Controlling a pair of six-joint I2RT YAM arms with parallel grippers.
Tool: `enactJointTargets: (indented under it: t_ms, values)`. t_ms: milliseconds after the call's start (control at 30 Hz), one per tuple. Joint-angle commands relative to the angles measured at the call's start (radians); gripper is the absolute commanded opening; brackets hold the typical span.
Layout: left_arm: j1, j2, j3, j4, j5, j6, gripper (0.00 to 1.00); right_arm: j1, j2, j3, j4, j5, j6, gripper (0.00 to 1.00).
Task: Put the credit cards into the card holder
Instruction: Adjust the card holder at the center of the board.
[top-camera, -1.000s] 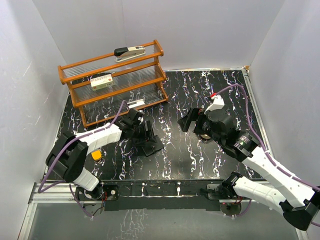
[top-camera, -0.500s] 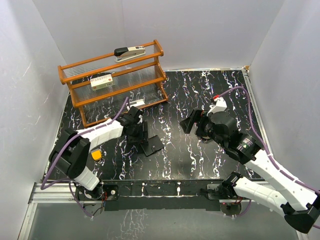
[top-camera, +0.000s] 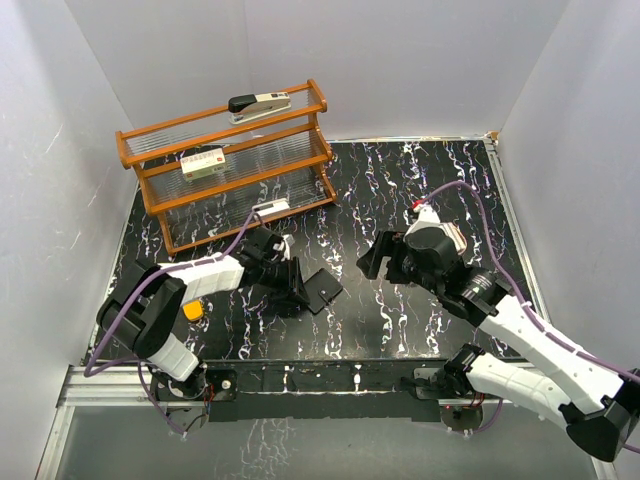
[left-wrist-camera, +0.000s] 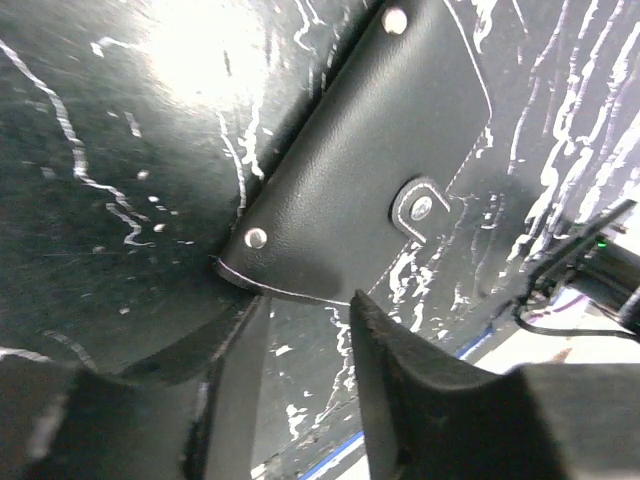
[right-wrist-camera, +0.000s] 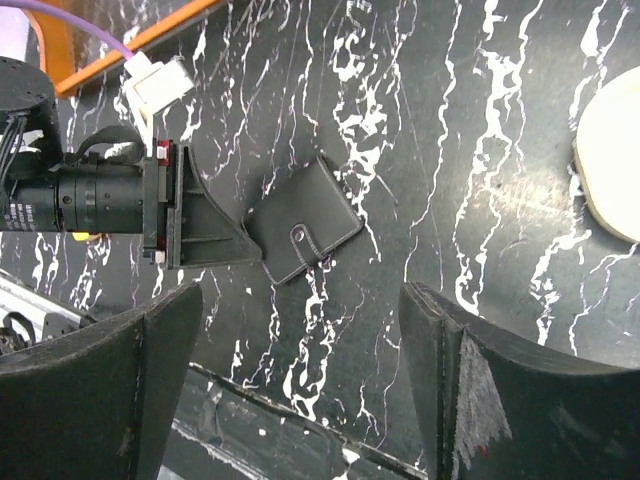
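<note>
Both left claw (left-wrist-camera: 308, 305) jaws sit at the card holder (left-wrist-camera: 370, 170) edge.

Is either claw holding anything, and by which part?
Nothing clearly held. The left claw stands open at a corner of the card holder; the right claw is open and empty.

Marbled table (top-camera: 400, 180) with card holder (top-camera: 325, 287), rack (top-camera: 230, 160), orange block (top-camera: 192, 311)

Black card holder (right-wrist-camera: 305, 235), white-veined black marble table (top-camera: 400, 180), orange-brown rack (top-camera: 240, 165), cream tray (right-wrist-camera: 610, 160)
</note>
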Motion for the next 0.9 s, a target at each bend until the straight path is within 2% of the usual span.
enactJointTargets:
  t_ms: [0, 67, 133, 300, 467, 633, 867]
  values:
    - [-0.015, -0.02, -0.074, 0.209, 0.194, -0.168, 0.33, -0.005, 0.033, -0.005, 0.035, -0.055, 0.022, 0.74]
    - [-0.02, -0.033, -0.086, 0.253, 0.228, -0.201, 0.32, -0.005, 0.054, -0.009, 0.048, -0.074, 0.027, 0.7]
    - [-0.02, -0.056, -0.08, 0.231, 0.206, -0.193, 0.35, -0.004, 0.086, -0.013, 0.061, -0.094, 0.043, 0.65]
    - [-0.02, -0.109, 0.018, -0.017, -0.064, -0.052, 0.49, -0.004, 0.151, -0.016, 0.084, -0.161, 0.097, 0.56]
    - [-0.019, -0.076, 0.11, -0.135, -0.214, 0.06, 0.59, -0.003, 0.171, -0.036, 0.11, -0.189, 0.104, 0.55]
    - [-0.017, 0.019, 0.156, -0.137, -0.195, 0.113, 0.6, -0.003, 0.181, -0.049, 0.13, -0.209, 0.106, 0.56]
    - [-0.018, 0.08, 0.119, -0.052, -0.078, 0.074, 0.55, 0.0, 0.209, -0.056, 0.143, -0.234, 0.119, 0.56]
